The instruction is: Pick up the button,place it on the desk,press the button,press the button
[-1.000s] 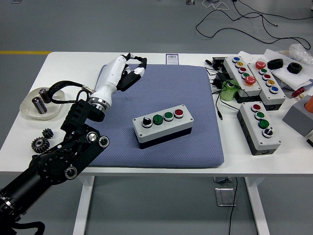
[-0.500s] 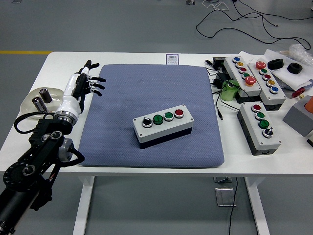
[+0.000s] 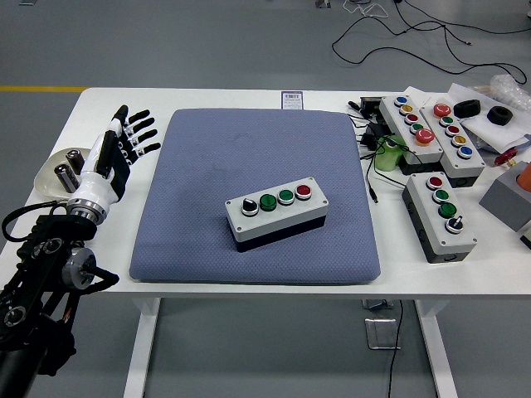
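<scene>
A grey button box [image 3: 278, 211] with a black knob, two green buttons and a red button lies on the blue-grey mat [image 3: 257, 153], a little right of its middle. My left hand [image 3: 124, 137] hovers over the table's left part, just off the mat's left edge, fingers spread and holding nothing. It is well apart from the button box. My right arm is out of view.
A clear dish [image 3: 51, 176] with metal cylinders sits at the far left, under my left forearm. Three more button boxes [image 3: 440, 217] [image 3: 409, 128] [image 3: 455, 136], cables and small parts crowd the right side.
My left arm has swung away from the mat's upper left to the table's left side and drawn back toward the near edge. Its fingers have opened out.
</scene>
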`<act>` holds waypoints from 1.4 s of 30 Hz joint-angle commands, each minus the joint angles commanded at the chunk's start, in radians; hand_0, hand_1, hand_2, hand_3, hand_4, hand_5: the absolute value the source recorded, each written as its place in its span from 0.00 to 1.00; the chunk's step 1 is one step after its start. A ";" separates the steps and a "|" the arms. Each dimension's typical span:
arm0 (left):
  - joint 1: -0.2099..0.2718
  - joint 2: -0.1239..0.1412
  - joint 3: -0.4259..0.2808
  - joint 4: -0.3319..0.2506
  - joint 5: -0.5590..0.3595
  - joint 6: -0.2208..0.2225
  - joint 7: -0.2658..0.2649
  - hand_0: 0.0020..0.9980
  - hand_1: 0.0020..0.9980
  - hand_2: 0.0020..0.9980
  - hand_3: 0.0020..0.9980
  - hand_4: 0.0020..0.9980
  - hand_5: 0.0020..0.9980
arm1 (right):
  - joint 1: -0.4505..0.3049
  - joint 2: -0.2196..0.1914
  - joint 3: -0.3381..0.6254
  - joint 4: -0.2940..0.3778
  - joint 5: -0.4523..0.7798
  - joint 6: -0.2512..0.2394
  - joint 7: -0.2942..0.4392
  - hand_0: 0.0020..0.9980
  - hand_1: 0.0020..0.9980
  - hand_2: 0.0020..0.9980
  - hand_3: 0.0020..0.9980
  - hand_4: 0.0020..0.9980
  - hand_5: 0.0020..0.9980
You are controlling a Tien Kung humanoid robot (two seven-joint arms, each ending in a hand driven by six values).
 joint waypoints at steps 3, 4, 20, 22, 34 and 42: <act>0.015 0.003 -0.015 -0.015 0.011 -0.004 -0.004 0.71 0.79 0.80 0.77 0.64 1.00 | 0.001 0.001 0.006 0.000 -0.007 0.001 0.001 0.67 0.65 0.68 0.63 0.31 0.17; 0.019 0.004 -0.018 -0.019 0.014 -0.005 -0.005 0.71 0.79 0.80 0.77 0.64 1.00 | 0.001 0.001 0.007 0.000 -0.008 0.001 0.001 0.67 0.65 0.68 0.63 0.31 0.17; 0.043 0.004 -0.047 -0.016 -0.023 -0.005 -0.022 0.70 0.78 0.79 0.78 0.65 1.00 | 0.003 0.003 0.011 0.000 -0.007 0.000 0.002 0.67 0.65 0.68 0.63 0.31 0.17; 0.045 0.004 -0.046 -0.016 -0.023 -0.006 -0.023 0.70 0.78 0.79 0.78 0.65 1.00 | 0.003 0.003 0.011 0.000 -0.006 0.000 0.002 0.67 0.65 0.68 0.63 0.31 0.17; 0.053 0.007 -0.046 -0.007 -0.023 -0.006 -0.025 0.70 0.78 0.80 0.78 0.65 1.00 | 0.000 0.004 0.014 0.000 -0.008 -0.001 0.001 0.67 0.65 0.68 0.63 0.31 0.17; 0.055 0.006 -0.042 -0.007 -0.021 -0.004 -0.022 0.70 0.78 0.79 0.78 0.65 1.00 | -0.003 0.003 0.011 0.000 -0.007 0.000 0.001 0.67 0.65 0.68 0.63 0.31 0.17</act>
